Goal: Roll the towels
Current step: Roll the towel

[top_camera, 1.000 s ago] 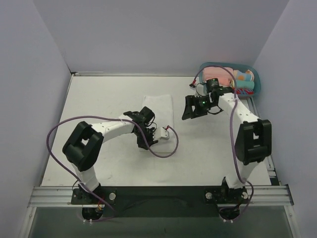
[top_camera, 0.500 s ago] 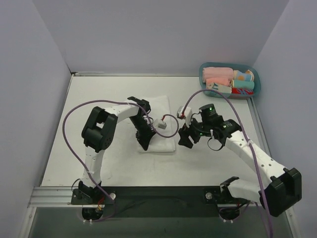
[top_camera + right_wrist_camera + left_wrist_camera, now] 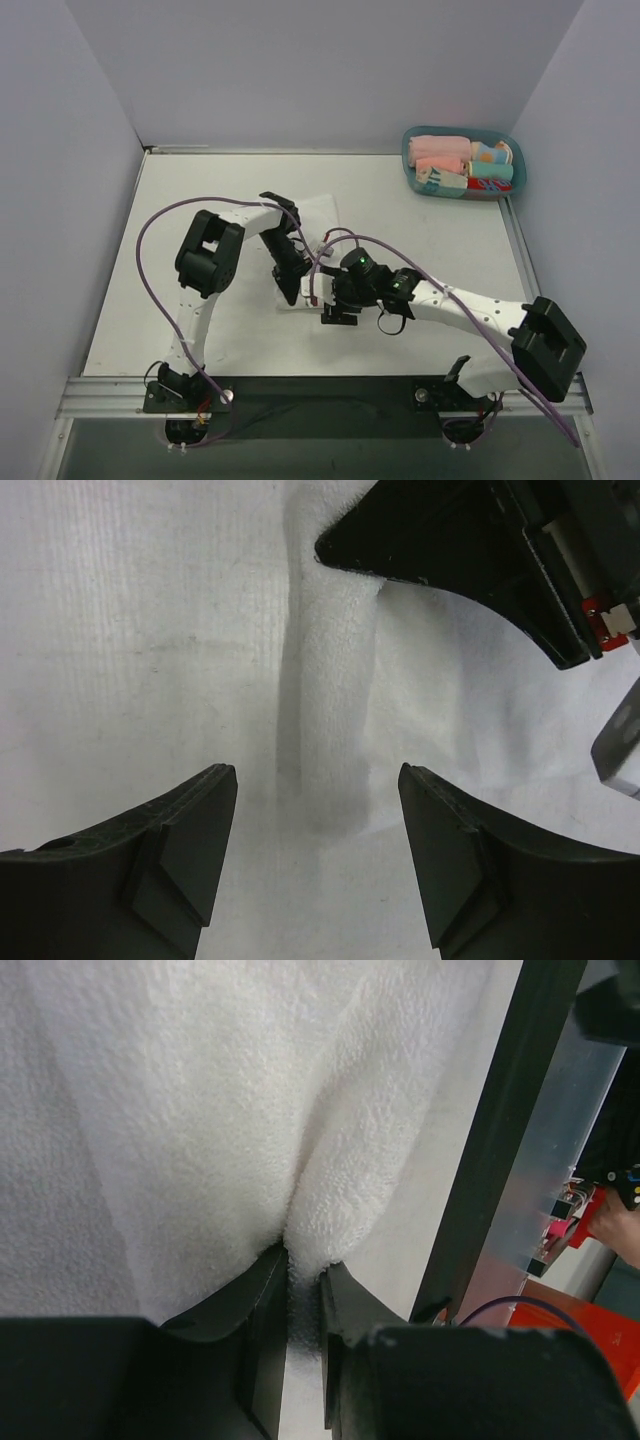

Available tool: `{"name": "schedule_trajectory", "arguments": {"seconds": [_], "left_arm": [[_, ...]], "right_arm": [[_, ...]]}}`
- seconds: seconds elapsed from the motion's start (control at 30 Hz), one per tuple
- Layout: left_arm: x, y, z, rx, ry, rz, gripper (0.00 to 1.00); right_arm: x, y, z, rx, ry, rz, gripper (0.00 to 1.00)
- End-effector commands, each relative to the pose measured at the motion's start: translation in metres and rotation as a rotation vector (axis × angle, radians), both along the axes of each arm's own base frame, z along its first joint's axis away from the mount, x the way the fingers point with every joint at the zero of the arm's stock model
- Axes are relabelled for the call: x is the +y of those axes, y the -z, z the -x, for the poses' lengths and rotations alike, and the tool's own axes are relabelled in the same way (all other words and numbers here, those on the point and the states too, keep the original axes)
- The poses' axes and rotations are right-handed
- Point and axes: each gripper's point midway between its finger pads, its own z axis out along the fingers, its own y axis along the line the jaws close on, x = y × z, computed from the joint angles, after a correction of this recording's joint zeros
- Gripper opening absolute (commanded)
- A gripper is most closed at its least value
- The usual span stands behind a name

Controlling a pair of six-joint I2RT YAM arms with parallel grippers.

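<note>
**rollbot_fan:** Quick check on your setup, where's the towel right now?

**yam_watcher:** It's flat on the table, about mid-table and a bit left of centre from the top camera. Both of your arms reach over its near end. It's plain white, and there's a soft raised ridge running along it.

**rollbot_fan:** And your left gripper?

**yam_watcher:** Jaws are narrow, and they're pinching a fold of the towel. In the wrist view you can see the terry bunched up and squeezed right between the two black fingers. So you've got cloth in hand on that side.

**rollbot_fan:** Right one?

**yam_watcher:** Your right gripper is spread wide with nothing in it. It's over the towel, with the ridge lined up between its fingers. The left gripper's black tip shows at the top of that view, just beyond the ridge. From above, the two grippers sit close together at the towel's near end, with the right one nearer you. Can't tell if the right fingertips actually touch the cloth.

**rollbot_fan:** Anything else on there?

**yam_watcher:** A teal basket in the far right corner, well away from the towel, with rolled cloths inside, pink and patterned.
</note>
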Motion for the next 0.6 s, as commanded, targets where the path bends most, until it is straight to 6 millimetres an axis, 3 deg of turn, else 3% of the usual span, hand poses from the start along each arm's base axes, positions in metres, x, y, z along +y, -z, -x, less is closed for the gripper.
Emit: {"name": "schedule_trajectory", "arguments": {"seconds": [0.0, 0.2, 0.37, 0.4, 0.43, 0.5, 0.57], "left_arm": [[0.009, 0.019, -0.004, -0.015, 0.043, -0.017, 0.23], [0.014, 0.022, -0.006, -0.005, 0.018, -0.015, 0.25], [0.014, 0.021, -0.009, -0.013, 0.013, -0.004, 0.26], [0.014, 0.021, -0.01, -0.017, 0.009, -0.001, 0.27], [0.013, 0.019, -0.012, -0.021, 0.002, 0.006, 0.27], [0.014, 0.019, -0.016, -0.023, -0.025, 0.01, 0.26], [0.012, 0.016, -0.019, -0.014, -0.066, 0.026, 0.27]], "right_arm": [[0.019, -0.012, -0.036, -0.158, 0.009, -0.033, 0.67], [0.021, 0.029, -0.03, -0.106, -0.047, 0.018, 0.65], [0.015, 0.063, -0.029, -0.022, -0.024, 0.078, 0.55], [0.009, 0.071, -0.03, 0.012, -0.007, 0.107, 0.51], [0.011, 0.068, -0.036, 0.006, 0.001, 0.116, 0.36], [0.006, 0.079, -0.038, 0.028, 0.013, 0.16, 0.24], [0.008, 0.076, -0.036, 0.065, 0.007, 0.154, 0.11]]}}
